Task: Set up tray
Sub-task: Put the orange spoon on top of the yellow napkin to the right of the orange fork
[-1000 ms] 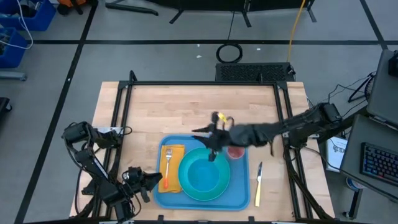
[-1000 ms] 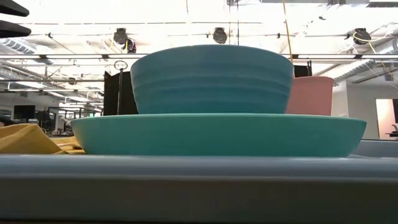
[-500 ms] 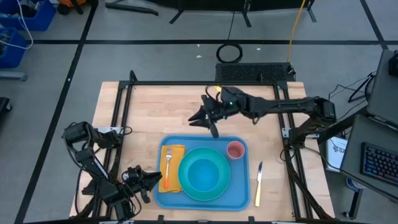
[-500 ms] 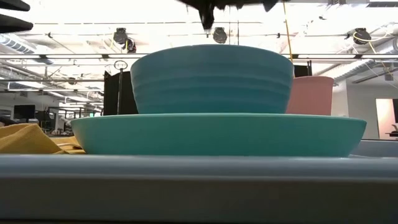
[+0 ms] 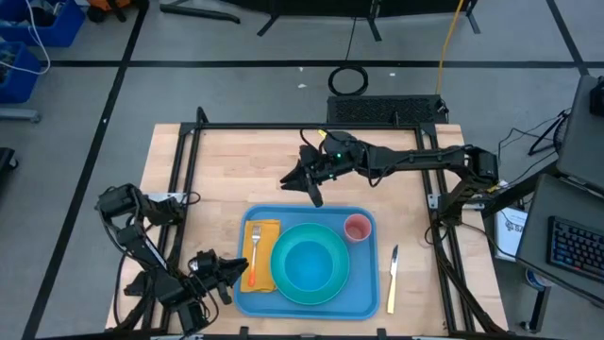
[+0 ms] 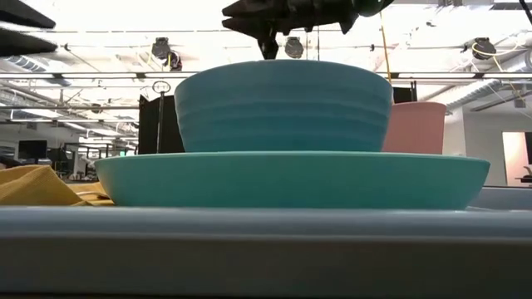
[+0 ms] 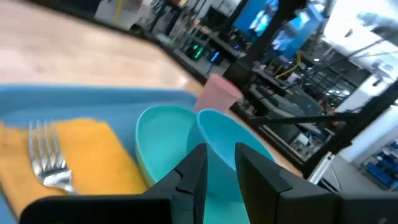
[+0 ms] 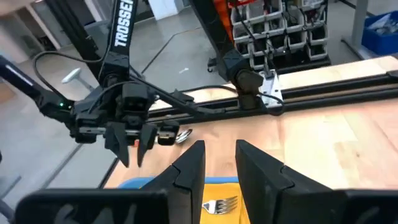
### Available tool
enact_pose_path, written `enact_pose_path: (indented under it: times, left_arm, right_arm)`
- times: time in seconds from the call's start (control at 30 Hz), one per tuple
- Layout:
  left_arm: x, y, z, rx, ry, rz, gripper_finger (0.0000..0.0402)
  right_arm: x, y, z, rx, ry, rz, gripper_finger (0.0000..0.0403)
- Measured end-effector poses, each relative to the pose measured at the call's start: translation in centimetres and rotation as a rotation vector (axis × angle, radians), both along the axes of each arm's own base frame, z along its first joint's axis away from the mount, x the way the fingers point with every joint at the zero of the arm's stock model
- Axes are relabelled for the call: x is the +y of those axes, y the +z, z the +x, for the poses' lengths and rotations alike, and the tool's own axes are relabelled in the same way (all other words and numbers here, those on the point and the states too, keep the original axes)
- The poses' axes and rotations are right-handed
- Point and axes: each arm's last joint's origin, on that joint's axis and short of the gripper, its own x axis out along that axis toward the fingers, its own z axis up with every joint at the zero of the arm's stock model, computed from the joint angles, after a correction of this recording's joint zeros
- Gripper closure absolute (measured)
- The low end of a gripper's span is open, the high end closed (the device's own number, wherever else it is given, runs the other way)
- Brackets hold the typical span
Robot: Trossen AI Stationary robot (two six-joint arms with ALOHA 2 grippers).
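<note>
The blue tray (image 5: pixel 366 285) lies at the table's near edge. On it stands the turquoise plate (image 6: pixel 291 178) with the blue bowl (image 5: pixel 309 267) inside it. A pink cup (image 5: pixel 357 228) stands at the tray's far right corner. On the tray's left end a fork (image 5: pixel 255 246) lies on a yellow napkin (image 5: pixel 265 276). My right gripper (image 5: pixel 304 182) hangs open above the bare table beyond the tray's far rim. My left gripper (image 5: pixel 229 274) waits open by the tray's left rim, level with the napkin.
A knife (image 5: pixel 392 279) lies on the wood to the right of the tray. Black frame rails (image 5: pixel 283 127) run along the table's far, left and right sides. Bare wood spreads between the tray and the far rail.
My right gripper has drawn away from the bowl's far rim on the tray, moving toward the table's far edge and a little left. It now hangs over bare wood. Bowl, plate and cup have stayed put.
</note>
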Motion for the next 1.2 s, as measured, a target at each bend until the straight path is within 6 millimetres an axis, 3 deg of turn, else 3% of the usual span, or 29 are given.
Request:
enact_pose_path:
  times: [0.47,0.83,1.2]
  left_arm:
    - [0.6,0.4,1.9,0.121,0.03,-0.128,0.0316]
    - [0.5,3.9,5.4,0.443,0.007,-0.261,0.0316]
    - [-0.6,5.4,2.7,0.617,0.157,-0.54,0.0316]
  right_arm:
    - [4.4,1.4,-0.6,-0.056,0.132,-0.093,0.0323]
    - [6.1,0.9,-1.3,0.028,0.202,-0.15,0.0323]
    - [7.3,-1.3,-2.7,0.049,0.266,-0.237,0.0323]
